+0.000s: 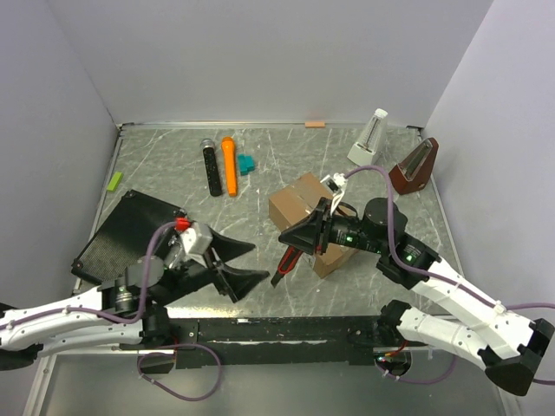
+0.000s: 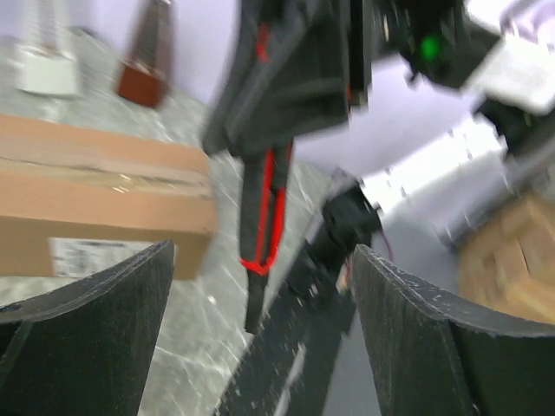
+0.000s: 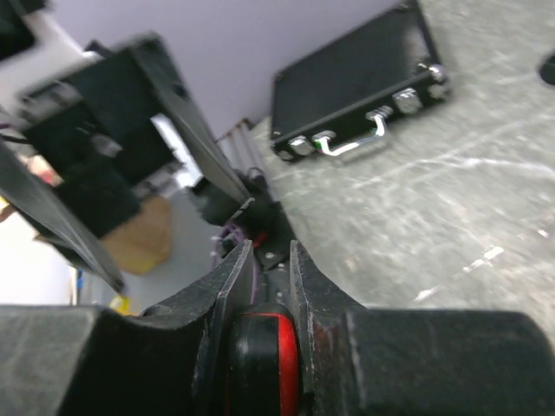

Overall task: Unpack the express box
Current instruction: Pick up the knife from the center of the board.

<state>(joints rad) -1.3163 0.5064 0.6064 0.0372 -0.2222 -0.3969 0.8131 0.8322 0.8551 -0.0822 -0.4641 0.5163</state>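
The express box [image 1: 297, 204] is a brown cardboard carton lying closed mid-table; it also shows at the left of the left wrist view [image 2: 104, 204]. My right gripper [image 1: 293, 237] hangs over the box's near-left corner, shut on a black and red cutter [image 1: 284, 264] that points down toward the table. In the right wrist view my right gripper [image 3: 269, 251] clamps the cutter's red and black handle [image 3: 264, 355]. My left gripper [image 1: 243, 264] is open and empty, just left of the cutter. In the left wrist view the left gripper [image 2: 262, 260] faces the cutter [image 2: 264, 217].
A flat black ribbed case [image 1: 130, 232] lies at the left, also in the right wrist view [image 3: 355, 87]. An orange marker [image 1: 229, 165], a black tube [image 1: 211, 169] and a teal piece [image 1: 246, 163] lie at the back. A white metronome [image 1: 368, 137] and a brown wedge [image 1: 414, 165] stand back right.
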